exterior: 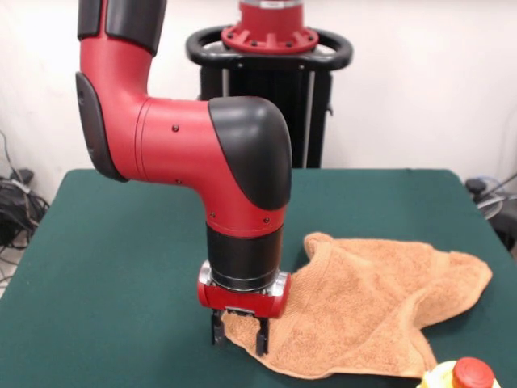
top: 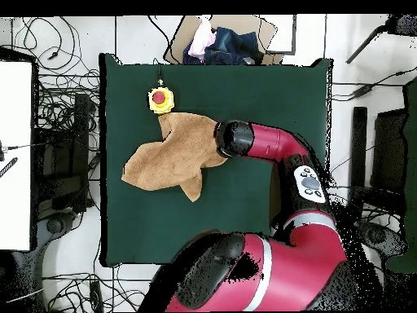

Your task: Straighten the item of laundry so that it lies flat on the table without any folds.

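The orange-tan towel lies crumpled on the right half of the green table, with folds and an uneven outline. My gripper points straight down at the towel's left corner. Its two fingers stand apart, one on each side of that corner, with the tips at cloth level. In the overhead view the towel lies on the table and the arm's wrist covers the towel's right edge and hides the gripper.
A yellow button box with a red top sits at the table's near edge next to the towel; it also shows in the overhead view. A cardboard box of clothes stands beyond the table. Cables lie on the floor around it.
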You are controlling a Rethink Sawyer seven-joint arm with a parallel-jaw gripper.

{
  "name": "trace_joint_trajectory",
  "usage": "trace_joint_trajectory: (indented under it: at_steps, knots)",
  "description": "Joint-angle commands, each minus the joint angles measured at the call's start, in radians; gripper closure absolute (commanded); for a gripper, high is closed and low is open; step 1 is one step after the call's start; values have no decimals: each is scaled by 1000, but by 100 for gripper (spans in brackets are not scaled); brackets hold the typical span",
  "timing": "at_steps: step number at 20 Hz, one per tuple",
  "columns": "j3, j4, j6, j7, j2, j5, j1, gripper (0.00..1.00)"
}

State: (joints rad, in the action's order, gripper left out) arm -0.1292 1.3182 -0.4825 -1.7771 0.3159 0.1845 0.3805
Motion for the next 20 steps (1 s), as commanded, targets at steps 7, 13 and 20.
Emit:
trace_joint_trajectory:
  at_steps: [7, 13, 20]
  knots:
    - [-91, 98, -59, -47, 34, -22, -7, 0]
    - [-91, 126, -56, -51, 57, -24, -3, 0]
    - [-83, 148, -38, -64, 73, -21, -6, 0]
